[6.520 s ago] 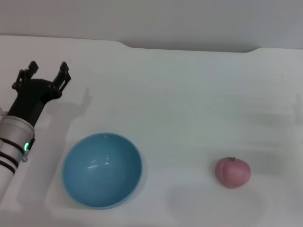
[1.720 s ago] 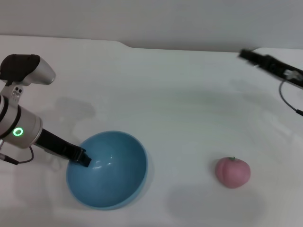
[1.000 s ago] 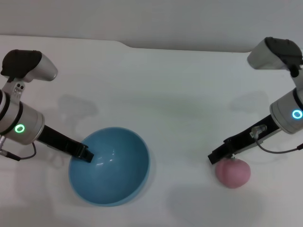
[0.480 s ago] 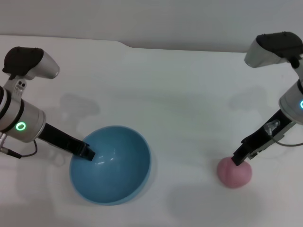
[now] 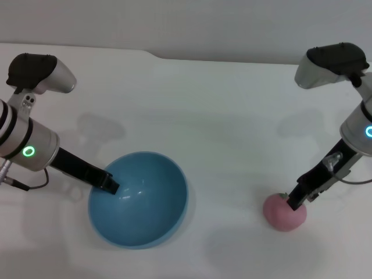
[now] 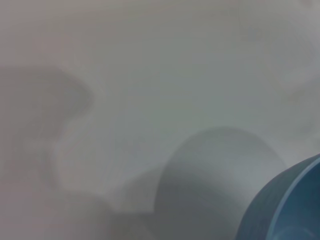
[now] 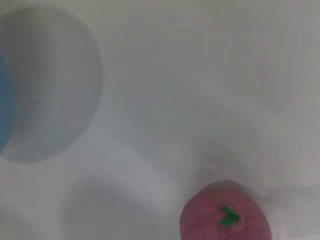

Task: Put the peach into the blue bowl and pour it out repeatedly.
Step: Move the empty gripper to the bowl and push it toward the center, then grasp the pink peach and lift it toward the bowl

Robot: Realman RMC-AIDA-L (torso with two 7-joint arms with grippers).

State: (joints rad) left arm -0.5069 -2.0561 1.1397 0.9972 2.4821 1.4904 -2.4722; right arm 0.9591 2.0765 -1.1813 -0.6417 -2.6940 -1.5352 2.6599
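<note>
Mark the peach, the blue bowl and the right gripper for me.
peach point(image 5: 280, 215): head view, on its pink front side.
blue bowl point(image 5: 142, 203): head view, on the inner wall near the bottom.
right gripper point(image 5: 295, 203): head view, at the fingertips over the peach's top.

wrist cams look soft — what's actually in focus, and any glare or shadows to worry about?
Head view: sharp; the blue bowl shows small glints inside, and both arms throw faint shadows on the white table. Left wrist view: blurred throughout, only the bowl's rim in a corner, with broad grey shadows on the table. Right wrist view: also soft; the peach and its green stem are readable, with a round shadow opposite.
</note>
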